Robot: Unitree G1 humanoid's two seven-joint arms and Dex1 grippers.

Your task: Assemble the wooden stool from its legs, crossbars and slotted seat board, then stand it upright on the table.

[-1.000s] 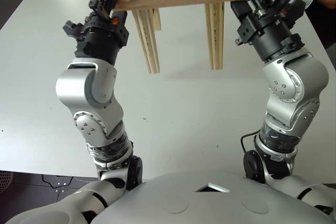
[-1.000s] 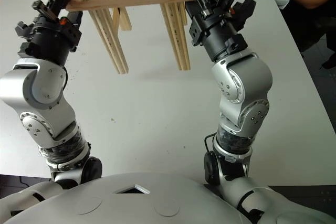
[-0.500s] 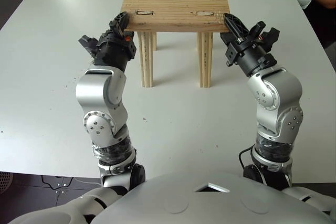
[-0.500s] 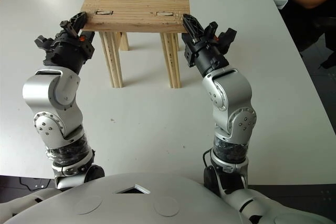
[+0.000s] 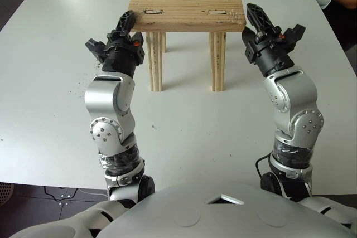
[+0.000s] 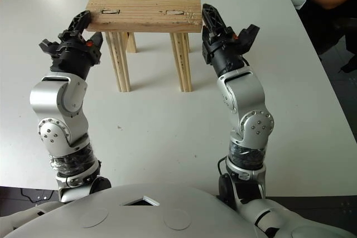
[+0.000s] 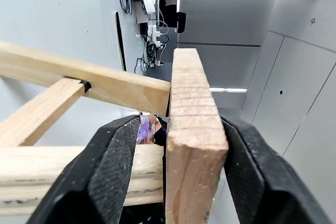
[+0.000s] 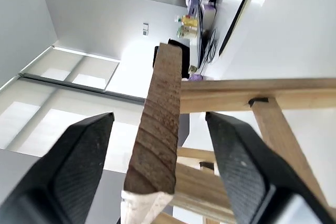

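The white table [image 5: 56, 54] carries the whole job, and on it the stool [image 5: 187, 22] stands upright near the far side, all in 1 piece as far as I can see from here. Its slotted seat board [image 6: 145, 4] lies flat on top with 4 slots showing, each looking filled. Below it, the 2 front legs [image 5: 156, 62] reach down to the tabletop and a further leg peeks out behind them. A crossbar [image 7: 89, 80] runs under the seat and meets a leg, seen close from the left wrist.

So I would judge the assembly done and the stool set down as asked. What seems left is only the letting go and drawing the arms away without nudging it.

The left gripper [image 5: 129, 26] is at the seat's left front corner. Its fingers [image 7: 113, 177] sit either side of the board's edge and have partly opened, so I take it as letting go of the wood.

The right gripper [image 6: 230, 22] is just beside the seat's right edge. Its fingers [image 8: 84, 166] stand spread wide, with clear gaps to the board between them, gripping nothing.

If the left grip lets go cleanly, I would call the task finished.
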